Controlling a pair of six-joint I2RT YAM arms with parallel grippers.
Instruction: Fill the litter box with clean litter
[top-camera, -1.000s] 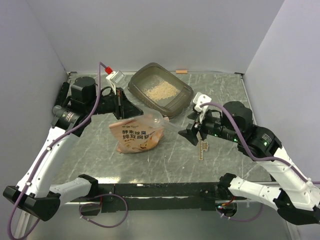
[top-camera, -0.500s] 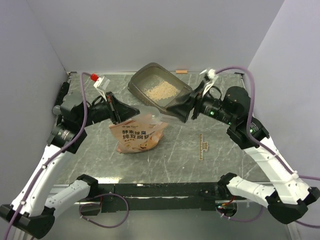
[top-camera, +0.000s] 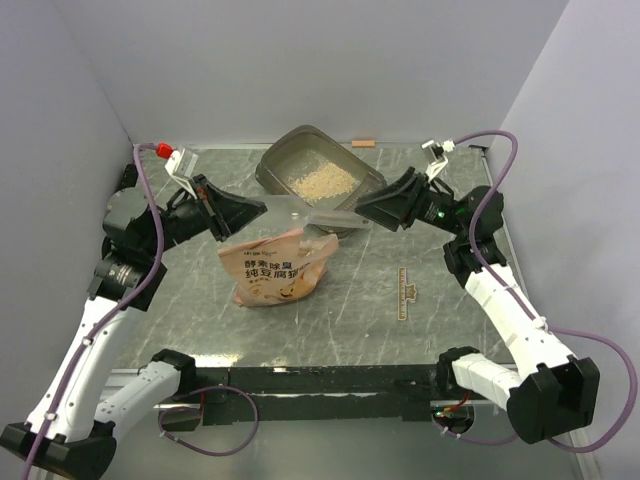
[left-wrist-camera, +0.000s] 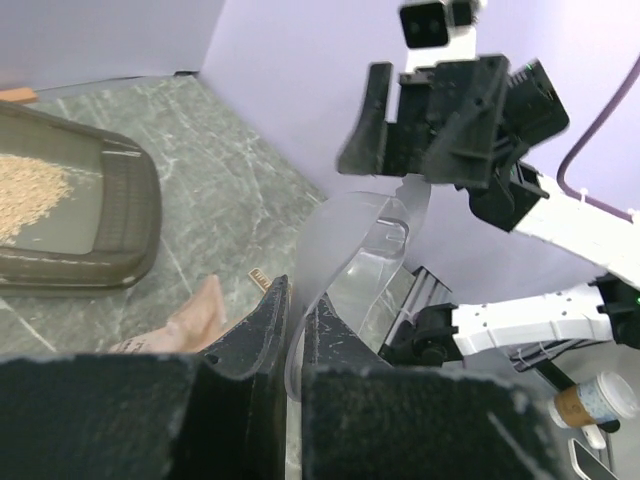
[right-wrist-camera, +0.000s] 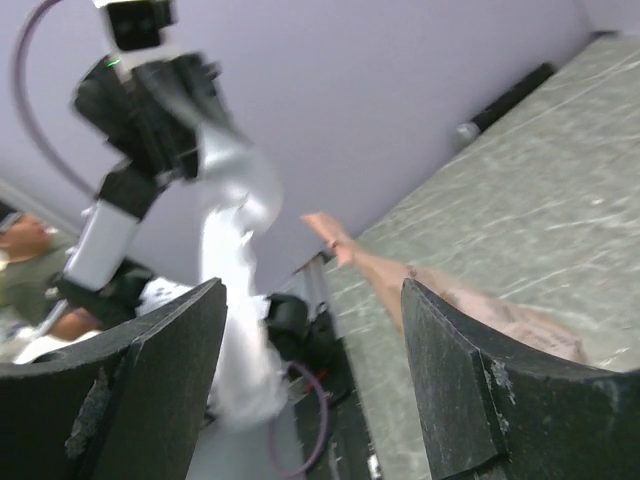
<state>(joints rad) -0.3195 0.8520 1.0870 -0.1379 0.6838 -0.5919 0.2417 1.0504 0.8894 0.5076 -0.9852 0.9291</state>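
Observation:
The grey-brown litter box (top-camera: 370, 186) stands at the back centre with a patch of pale tan litter (top-camera: 322, 182) inside; it also shows in the left wrist view (left-wrist-camera: 120, 230). The pink litter bag (top-camera: 275, 268) stands in front of it. My left gripper (top-camera: 262, 208) is raised above the bag and shut on a clear plastic scoop (top-camera: 310, 214), whose edge runs between its fingers (left-wrist-camera: 295, 300). My right gripper (top-camera: 358, 212) faces it at the scoop's far end, jaws wide apart (right-wrist-camera: 312, 290); the blurred clear scoop shows between them.
A small tan ruler-like strip (top-camera: 404, 293) lies on the grey marbled table right of the bag. A small orange piece (top-camera: 363, 143) lies at the back wall. Purple-grey walls close the left, back and right sides.
My left gripper has raised the clear scoop a little and drawn back left. My right gripper has risen a little and swung round at the scoop's far end.

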